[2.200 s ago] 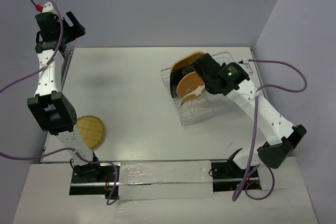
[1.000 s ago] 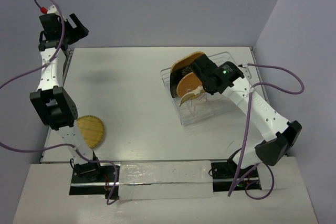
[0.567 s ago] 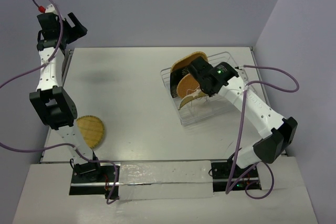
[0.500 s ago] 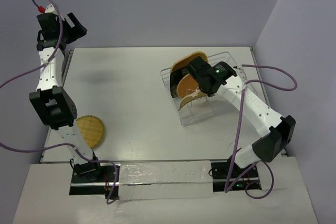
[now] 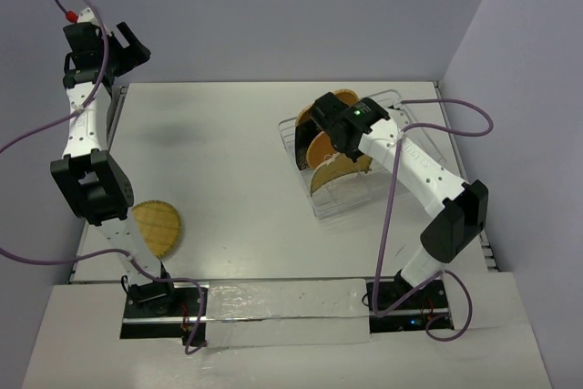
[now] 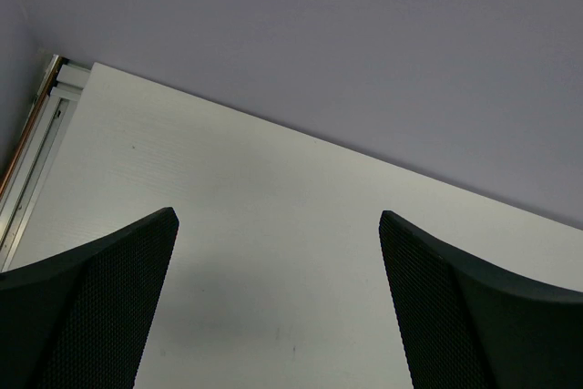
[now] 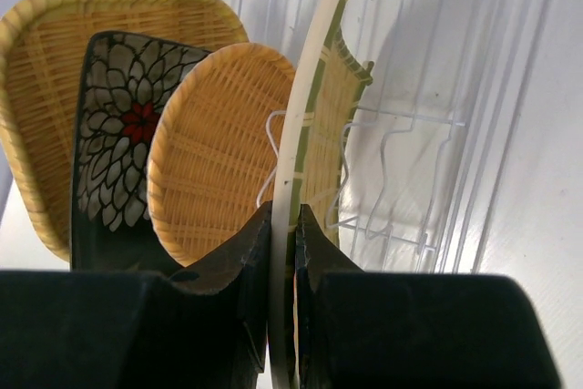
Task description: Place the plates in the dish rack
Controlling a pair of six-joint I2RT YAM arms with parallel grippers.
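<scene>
The dish rack (image 5: 378, 184) stands at the right of the table. In it stand a rounded-square bamboo plate (image 7: 41, 88), a dark plate with a white leaf pattern (image 7: 114, 134) and a round bamboo plate (image 7: 209, 161). My right gripper (image 7: 284, 225) is shut on the rim of a fourth bamboo plate (image 7: 319, 116), held edge-on among the rack's tines (image 7: 392, 179). From above, this gripper (image 5: 333, 145) is over the rack's left part, with the held plate (image 5: 335, 172) below it. A round bamboo plate (image 5: 157, 228) lies flat at the table's near left. My left gripper (image 5: 126, 48) is open, empty and raised high at the far left.
The left wrist view shows only my two open fingers (image 6: 100, 298) over bare white table and the grey back wall. The left arm's lower link (image 5: 91, 189) stands close beside the round plate on the table. The right part of the rack has free tines.
My right arm has swung further back and left over the rack, and the held plate has gone from tilted to lower and more upright among the tines. The left arm has barely moved.
</scene>
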